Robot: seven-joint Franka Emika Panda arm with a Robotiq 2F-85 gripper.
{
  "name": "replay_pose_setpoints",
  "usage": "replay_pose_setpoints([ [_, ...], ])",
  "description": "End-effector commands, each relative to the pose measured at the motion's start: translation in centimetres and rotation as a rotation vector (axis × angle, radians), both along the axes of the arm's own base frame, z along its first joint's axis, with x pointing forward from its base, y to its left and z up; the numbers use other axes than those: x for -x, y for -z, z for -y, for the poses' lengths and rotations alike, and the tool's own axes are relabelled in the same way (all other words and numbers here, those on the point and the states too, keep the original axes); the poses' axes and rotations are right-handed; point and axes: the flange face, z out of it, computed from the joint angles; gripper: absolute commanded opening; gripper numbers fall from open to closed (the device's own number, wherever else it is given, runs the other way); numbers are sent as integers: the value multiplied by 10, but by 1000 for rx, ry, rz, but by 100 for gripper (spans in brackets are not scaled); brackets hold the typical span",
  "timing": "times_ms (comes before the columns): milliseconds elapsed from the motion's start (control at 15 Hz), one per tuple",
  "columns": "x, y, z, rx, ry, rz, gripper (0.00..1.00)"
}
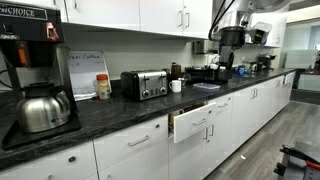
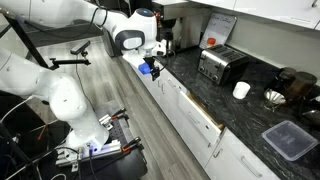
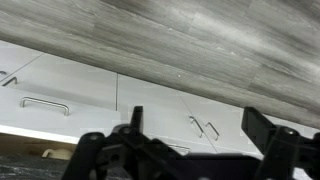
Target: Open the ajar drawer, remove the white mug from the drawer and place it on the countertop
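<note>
The drawer with a white front and a silver bar handle stands a little ajar below the countertop; it also shows in an exterior view. Its inside is partly in view, and so is the white mug in it. A second white mug stands on the countertop next to the toaster; it shows in both exterior views. My gripper is open and empty. It hangs near the drawer.
A silver toaster, a coffee maker and a steel kettle stand on the countertop. A clear plastic box lies near its middle. The wrist view shows white cabinet doors and grey wood floor.
</note>
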Motion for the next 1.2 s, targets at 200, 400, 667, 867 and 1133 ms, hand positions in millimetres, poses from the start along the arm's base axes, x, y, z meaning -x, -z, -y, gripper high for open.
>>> replay_pose_setpoints([
  [200, 0, 0, 0, 0, 0, -1, 100],
  [400, -9, -1, 5, 23, -32, 43, 100],
  [667, -25, 11, 24, 77, -155, 121, 100],
  [867, -35, 33, 41, 96, -251, 139, 100],
  [1133, -48, 66, 58, 136, -405, 141, 100],
])
